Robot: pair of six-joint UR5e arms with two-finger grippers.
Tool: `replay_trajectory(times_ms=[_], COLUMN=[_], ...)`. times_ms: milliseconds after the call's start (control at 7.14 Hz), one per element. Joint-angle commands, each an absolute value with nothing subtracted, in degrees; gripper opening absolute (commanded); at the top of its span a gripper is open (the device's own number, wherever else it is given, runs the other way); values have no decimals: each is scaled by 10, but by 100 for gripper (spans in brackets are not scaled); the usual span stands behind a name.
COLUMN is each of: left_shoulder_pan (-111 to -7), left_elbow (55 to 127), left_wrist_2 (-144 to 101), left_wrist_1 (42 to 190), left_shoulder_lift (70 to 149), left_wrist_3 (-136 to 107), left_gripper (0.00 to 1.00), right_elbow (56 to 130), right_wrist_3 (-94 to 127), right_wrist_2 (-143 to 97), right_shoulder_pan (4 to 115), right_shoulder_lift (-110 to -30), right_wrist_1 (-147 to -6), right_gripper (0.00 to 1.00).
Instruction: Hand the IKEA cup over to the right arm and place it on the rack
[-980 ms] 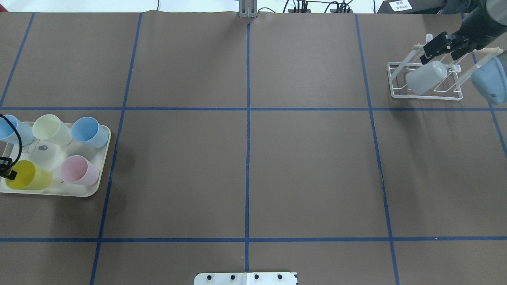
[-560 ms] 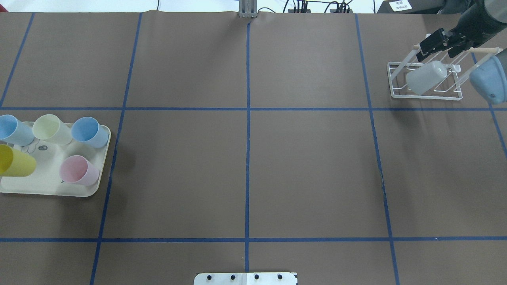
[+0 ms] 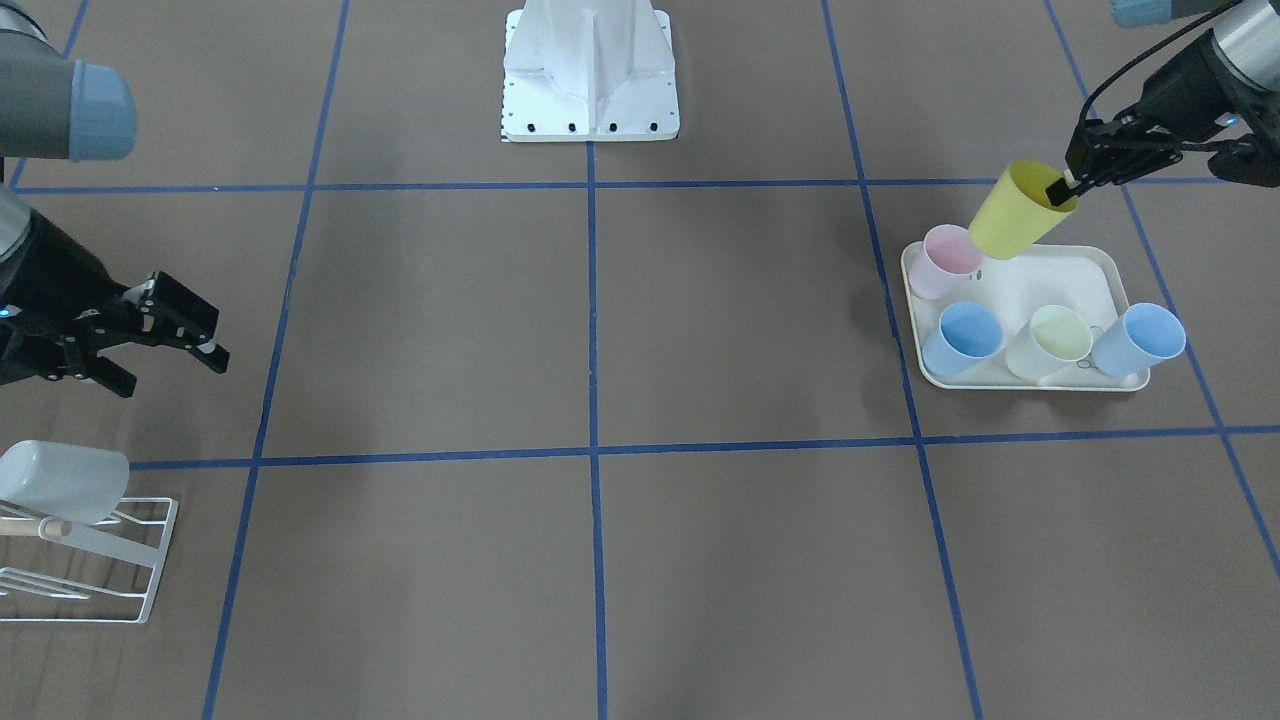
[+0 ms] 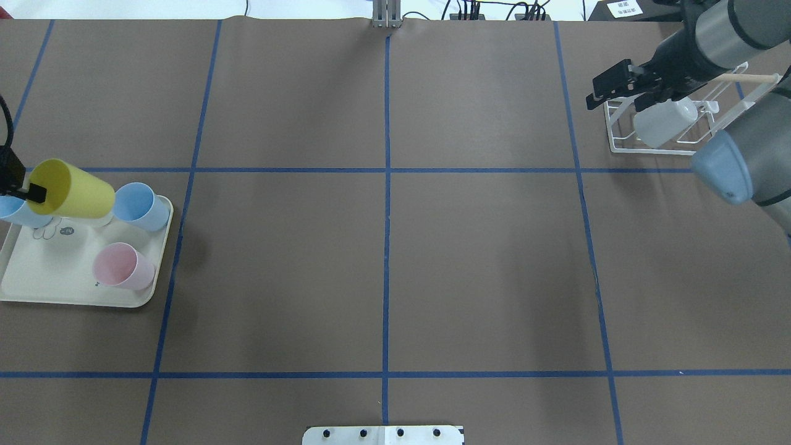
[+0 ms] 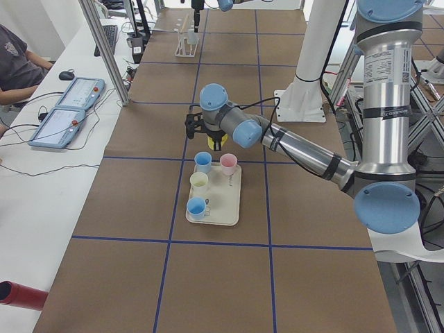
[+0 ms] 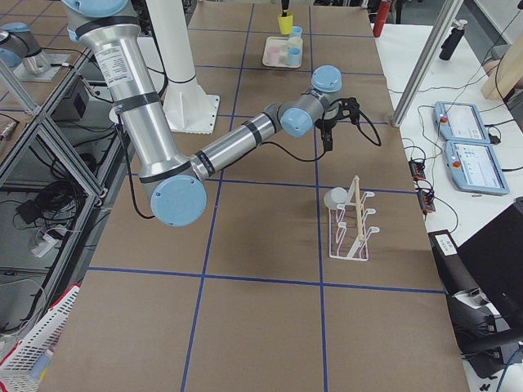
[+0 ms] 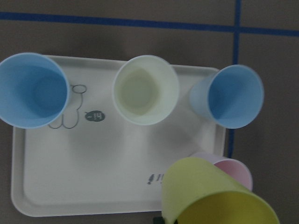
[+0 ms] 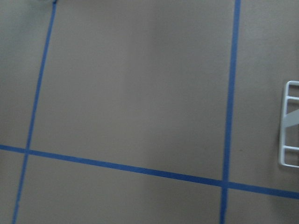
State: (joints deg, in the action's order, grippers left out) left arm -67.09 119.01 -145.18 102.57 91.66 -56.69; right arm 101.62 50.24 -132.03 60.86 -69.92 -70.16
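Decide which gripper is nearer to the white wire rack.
Right. The right gripper hovers near the rack; the left gripper holds the yellow cup across the table.

Rack (image 3: 88, 556) cut off by frame edge (front-facing view); yellow cup (image 4: 77, 190) hides most of pale cup (image 3: 1060, 336) overhead.

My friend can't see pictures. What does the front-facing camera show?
The left end effector holds a yellow cup, tilted, over a tray with four more cups. Across the table, the open right end effector hangs near a rack bearing a white cup.
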Motion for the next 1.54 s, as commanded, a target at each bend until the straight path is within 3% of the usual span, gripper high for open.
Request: replay_trajectory(times_ms=[0,280,700,1401], left_shoulder_pan=[-618,-554,-507,-456], left_elbow=[1161,1121,1036,1002], left_wrist_2=[-1460,-1441,-1339,-1223], left_wrist_1=[1031,1108,1440,1726], left_shoulder_lift=[1076,1166,1190,1215], left_wrist_3=[-783,-904,-1196,-1590], left_gripper=[0,0,0,0], right_elbow=[1017,1006,998,977], right_wrist_3=[691,845,1026,1142], right_wrist_2=[-1321,-1320,-1257,-1011], right_shoulder_pan=[564,548,511,360], right_shoulder_lift=[-715,-729,-729,-717], right_wrist_1=[-505,-323,-104,189], right_gripper=[99,99,99,98])
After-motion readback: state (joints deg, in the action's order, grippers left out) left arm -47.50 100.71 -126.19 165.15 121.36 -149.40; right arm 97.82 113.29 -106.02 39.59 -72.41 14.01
